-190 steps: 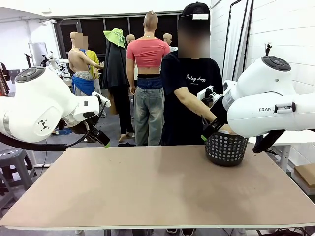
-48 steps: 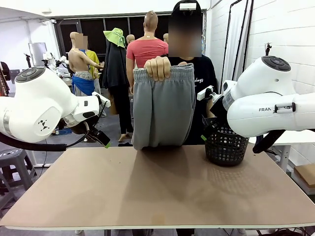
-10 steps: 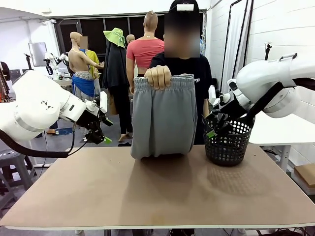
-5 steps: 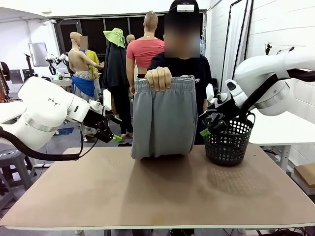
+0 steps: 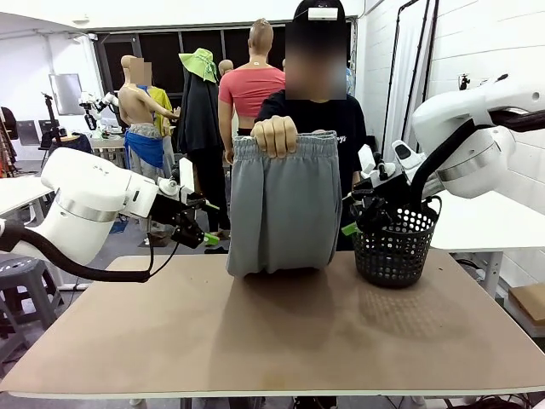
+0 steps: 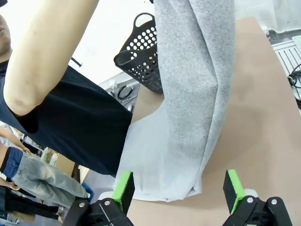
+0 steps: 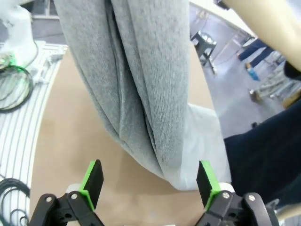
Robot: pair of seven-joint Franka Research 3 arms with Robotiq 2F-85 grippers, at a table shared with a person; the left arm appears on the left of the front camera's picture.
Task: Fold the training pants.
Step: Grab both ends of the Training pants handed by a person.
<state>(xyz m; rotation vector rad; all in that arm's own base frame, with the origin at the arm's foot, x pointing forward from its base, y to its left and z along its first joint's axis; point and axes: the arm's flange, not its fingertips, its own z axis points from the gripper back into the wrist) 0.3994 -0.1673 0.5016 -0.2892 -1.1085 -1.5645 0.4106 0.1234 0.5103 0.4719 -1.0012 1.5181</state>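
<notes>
Training pants (image 5: 283, 204): light grey, hanging from person's hand (image 5: 274, 135) | left claw (image 6: 179, 186), right claw (image 7: 150, 181): wide open, empty

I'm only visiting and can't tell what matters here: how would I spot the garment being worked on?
Find the tan table; at its far edge stands a person in a black T-shirt. Their hand holds the training pants up by the gathered waistband, the lower end reaching the tabletop. They are soft, plain light grey, unlike the stiff black mesh basket beside them.
</notes>
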